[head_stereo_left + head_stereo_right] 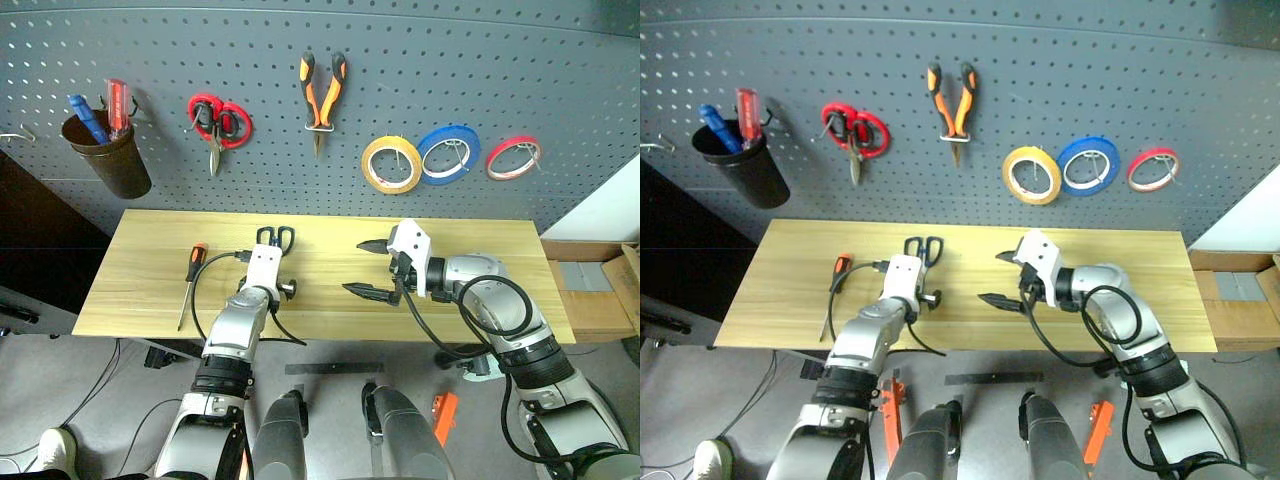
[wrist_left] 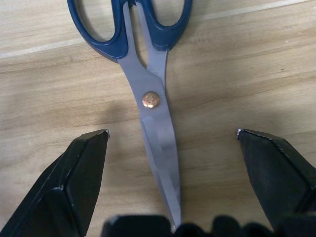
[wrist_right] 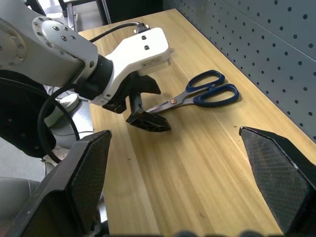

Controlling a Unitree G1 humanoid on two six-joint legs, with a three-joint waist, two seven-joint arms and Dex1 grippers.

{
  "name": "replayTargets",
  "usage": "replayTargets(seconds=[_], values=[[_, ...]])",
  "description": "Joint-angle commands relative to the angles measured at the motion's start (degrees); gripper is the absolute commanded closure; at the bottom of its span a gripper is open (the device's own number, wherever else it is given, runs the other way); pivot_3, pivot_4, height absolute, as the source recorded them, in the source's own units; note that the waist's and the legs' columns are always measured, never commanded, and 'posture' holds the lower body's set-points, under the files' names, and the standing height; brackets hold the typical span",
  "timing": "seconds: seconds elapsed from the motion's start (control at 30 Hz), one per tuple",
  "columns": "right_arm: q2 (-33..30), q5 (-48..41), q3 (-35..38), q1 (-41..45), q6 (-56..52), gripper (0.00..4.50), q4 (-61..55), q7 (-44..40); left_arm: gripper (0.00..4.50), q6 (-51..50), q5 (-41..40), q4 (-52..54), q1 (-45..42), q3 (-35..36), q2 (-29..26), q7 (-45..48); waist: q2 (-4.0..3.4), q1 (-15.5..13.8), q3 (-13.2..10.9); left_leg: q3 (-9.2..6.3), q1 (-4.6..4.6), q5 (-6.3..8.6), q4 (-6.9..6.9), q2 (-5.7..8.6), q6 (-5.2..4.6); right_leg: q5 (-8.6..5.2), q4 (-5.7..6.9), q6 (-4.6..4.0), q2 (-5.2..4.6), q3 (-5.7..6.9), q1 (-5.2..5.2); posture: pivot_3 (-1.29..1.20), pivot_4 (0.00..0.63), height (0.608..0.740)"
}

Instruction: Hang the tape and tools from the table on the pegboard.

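Note:
The dark-blue-handled scissors [image 1: 275,238] lie flat on the wooden table [image 1: 480,250], handles toward the pegboard [image 1: 400,60]. My left gripper [image 2: 173,132] hovers open over their blades, one finger on each side of the pivot, not touching. Beside it on the right, my right gripper [image 1: 355,267] is open and empty above bare table, pointing toward the left one. The orange-handled screwdriver [image 1: 193,280] lies near the table's left end. The yellow tape [image 1: 391,165] and the orange-and-black pliers [image 1: 322,95] hang on pegboard hooks.
On the pegboard also hang red-handled scissors [image 1: 218,122], a blue roll [image 1: 449,153], a thin red roll [image 1: 513,157], and a dark cup [image 1: 110,155] holding a red and a blue screwdriver. A bare hook [image 1: 15,135] sits far left. Cardboard boxes [image 1: 600,285] stand right of the table.

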State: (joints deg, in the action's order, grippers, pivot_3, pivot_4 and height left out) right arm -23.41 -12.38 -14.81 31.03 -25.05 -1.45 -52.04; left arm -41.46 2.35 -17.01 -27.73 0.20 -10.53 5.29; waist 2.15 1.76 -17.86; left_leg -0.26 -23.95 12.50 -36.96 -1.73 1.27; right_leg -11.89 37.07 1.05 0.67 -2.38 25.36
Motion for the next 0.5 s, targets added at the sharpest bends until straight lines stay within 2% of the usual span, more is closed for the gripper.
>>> replayTargets(seconds=[0.03,0.5], values=[[1.1,-0.6,0.0,0.4,-1.3,0.01,-1.3,0.6,0.00,0.1,0.9,-1.5,-1.1,-0.8,-1.8,0.9,-0.02,0.1,-0.2,0.01,0.01,0.00,0.00,0.01,0.00,0.00,0.00,0.00,0.00,0.00,0.00,-0.01,0.369,0.740],[2.0,0.7,-0.2,1.0,-0.6,0.01,0.5,1.2,0.00,-3.2,1.8,-2.7,-2.3,-3.0,-3.5,2.7,-0.05,0.0,-0.8,0.01,0.02,0.00,0.04,-0.01,0.00,-0.04,0.00,0.07,-0.10,-0.01,0.00,-0.01,0.371,0.740]])
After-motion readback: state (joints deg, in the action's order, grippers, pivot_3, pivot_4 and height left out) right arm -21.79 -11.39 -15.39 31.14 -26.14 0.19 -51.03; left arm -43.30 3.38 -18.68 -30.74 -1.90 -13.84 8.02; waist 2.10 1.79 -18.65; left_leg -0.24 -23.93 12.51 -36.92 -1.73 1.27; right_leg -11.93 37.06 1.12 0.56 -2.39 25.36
